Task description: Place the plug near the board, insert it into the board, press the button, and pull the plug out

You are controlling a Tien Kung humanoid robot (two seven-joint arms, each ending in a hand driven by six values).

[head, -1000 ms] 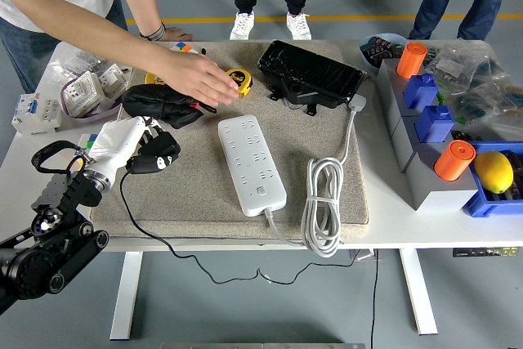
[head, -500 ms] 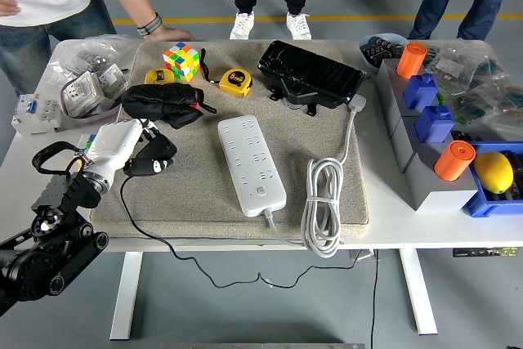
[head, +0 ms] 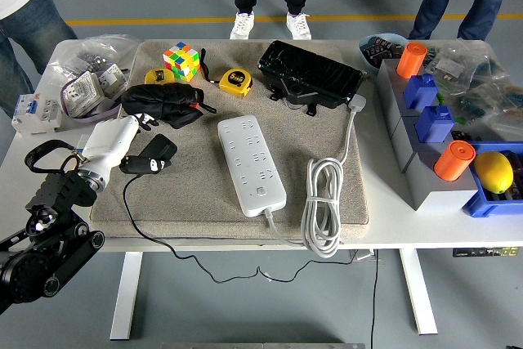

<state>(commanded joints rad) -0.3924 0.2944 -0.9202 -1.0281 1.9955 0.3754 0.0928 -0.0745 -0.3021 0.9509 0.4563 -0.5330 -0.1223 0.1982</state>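
The left hand (head: 122, 138) comes in from the lower left with its fingers closed around a black plug (head: 153, 155), lifted just above the grey mat (head: 204, 194); the white power strip (head: 250, 164) lies apart to its right; a black cable (head: 155, 239) trails over the table's (head: 392, 202) near edge.
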